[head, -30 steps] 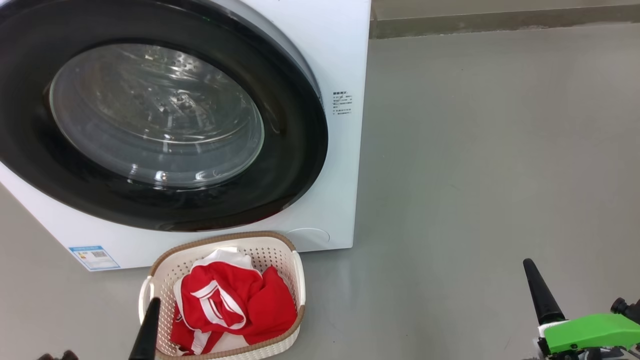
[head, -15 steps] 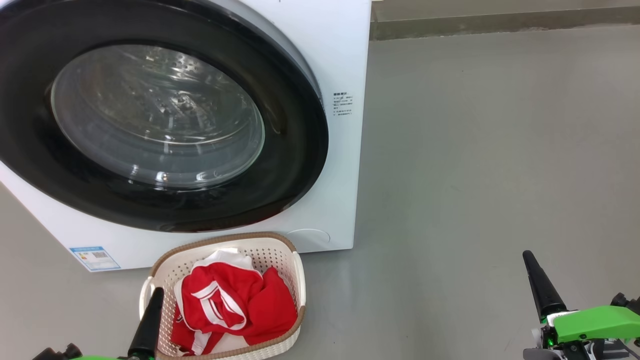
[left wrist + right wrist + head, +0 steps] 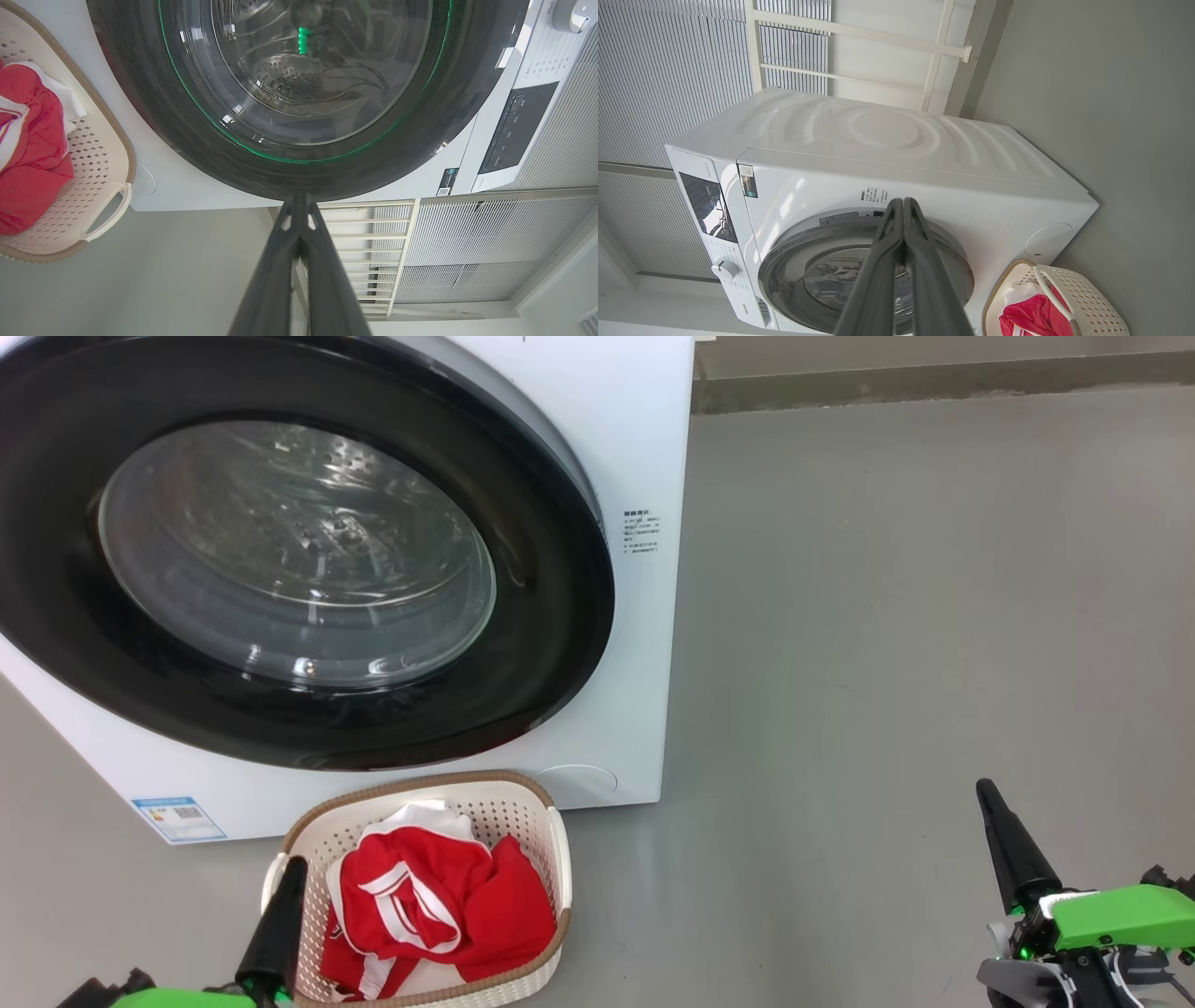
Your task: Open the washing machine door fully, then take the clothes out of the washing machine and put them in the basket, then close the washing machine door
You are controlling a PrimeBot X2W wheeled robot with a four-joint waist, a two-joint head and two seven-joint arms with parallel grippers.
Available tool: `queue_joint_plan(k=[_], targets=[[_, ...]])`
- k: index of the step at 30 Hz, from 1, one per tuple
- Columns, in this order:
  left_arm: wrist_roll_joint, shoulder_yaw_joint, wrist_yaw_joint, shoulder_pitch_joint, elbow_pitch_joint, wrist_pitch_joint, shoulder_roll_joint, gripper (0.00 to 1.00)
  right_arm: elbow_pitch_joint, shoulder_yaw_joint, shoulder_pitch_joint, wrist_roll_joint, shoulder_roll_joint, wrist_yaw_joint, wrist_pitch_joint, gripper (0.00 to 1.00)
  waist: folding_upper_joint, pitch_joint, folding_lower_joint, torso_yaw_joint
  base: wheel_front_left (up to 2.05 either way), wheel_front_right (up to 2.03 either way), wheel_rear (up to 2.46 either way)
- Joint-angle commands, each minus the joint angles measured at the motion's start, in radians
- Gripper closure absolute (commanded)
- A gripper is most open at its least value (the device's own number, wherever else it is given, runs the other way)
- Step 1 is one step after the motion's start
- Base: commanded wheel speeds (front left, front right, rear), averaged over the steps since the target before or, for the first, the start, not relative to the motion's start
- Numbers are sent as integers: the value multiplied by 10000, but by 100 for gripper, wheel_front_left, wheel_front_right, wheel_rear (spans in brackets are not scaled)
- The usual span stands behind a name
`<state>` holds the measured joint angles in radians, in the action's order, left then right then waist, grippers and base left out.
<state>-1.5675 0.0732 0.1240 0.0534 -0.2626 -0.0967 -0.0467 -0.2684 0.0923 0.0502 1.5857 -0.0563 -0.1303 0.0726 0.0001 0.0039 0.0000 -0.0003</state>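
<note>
- washing machine [image 3: 635, 644]: big white front-loader on the grey floor [image 3: 915, 616]; takes up the upper left of the head view.
- washing machine door [image 3: 551, 616]: wide glossy black rim and clear glass bowl, slightly ajar, standing off the machine's front. The perforated steel drum [image 3: 289, 79] shows through the glass in the left wrist view, with a thin green ring of light reflected on the rim.
- basket [image 3: 504, 812]: cream, perforated, brown rim. It sits on the floor right in front of the machine, just below the door's lower edge and near the round flap [image 3: 579, 779] at the machine's lower front corner.
- clothes [image 3: 439, 905]: red with white stripes, plus a bit of white cloth at the far side. Bunched inside the basket, covering most of its bottom.
- left pincer [image 3: 291, 882]: lower left of the head view, fingers pressed together, pinching nothing. Its tip overlaps the basket's left rim in that view; cannot tell if it touches. In the left wrist view it points toward the door's rim.
- right pincer [image 3: 991, 812]: lower right of the head view, over bare floor, well apart from basket and machine. The right wrist view shows its fingers pressed together, nothing between them; green housing [image 3: 1120, 915] sits behind it.
- blue sticker [image 3: 177, 819]: lower front of the machine, left of the basket.
- control panel [image 3: 707, 210] and knob [image 3: 725, 269]: along the machine's top front in the right wrist view, with a slatted wall [image 3: 668, 70] behind.
</note>
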Motion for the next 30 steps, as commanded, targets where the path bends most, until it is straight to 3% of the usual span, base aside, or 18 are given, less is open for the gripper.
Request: queue_joint_plan(k=[1,30], targets=[[-216,373,66,501,188,-89,-67,100,256,-110,500,269,-162,-4,92,100,-1,-2,0,1,0,0,0],[-417,400,67,545,178,-159,-48,100,248,-5,557,411,-100,-4,230,100,-1,-8,0,3,0,0,0]])
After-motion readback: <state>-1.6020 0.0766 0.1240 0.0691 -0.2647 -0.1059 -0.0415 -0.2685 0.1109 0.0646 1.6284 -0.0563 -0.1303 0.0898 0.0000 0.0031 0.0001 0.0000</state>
